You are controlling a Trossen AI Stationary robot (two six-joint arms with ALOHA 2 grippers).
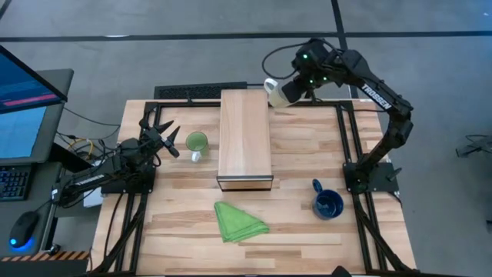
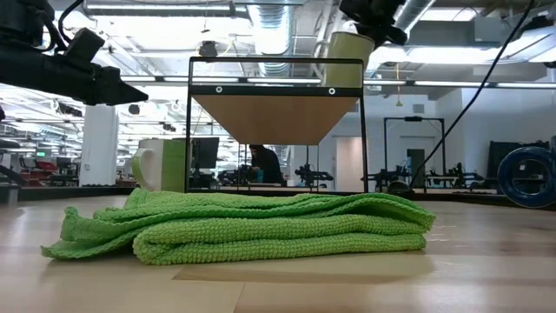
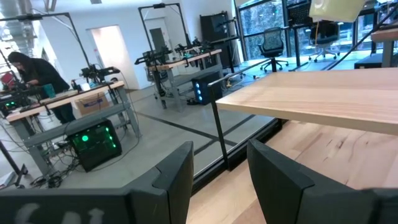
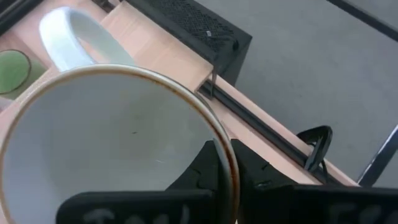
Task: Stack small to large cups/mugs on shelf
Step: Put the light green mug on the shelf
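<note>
High view shows the right gripper clenched on the white mug's rim, holding it in the air beside the shelf's far end, presumably for first placement. Left gripper is released, with the green mug just ahead of it on the bench. The blue mug stands well apart.

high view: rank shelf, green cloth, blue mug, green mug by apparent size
1. shelf
2. green cloth
3. blue mug
4. green mug

The blue mug looks only slightly bigger than the green one.
</note>
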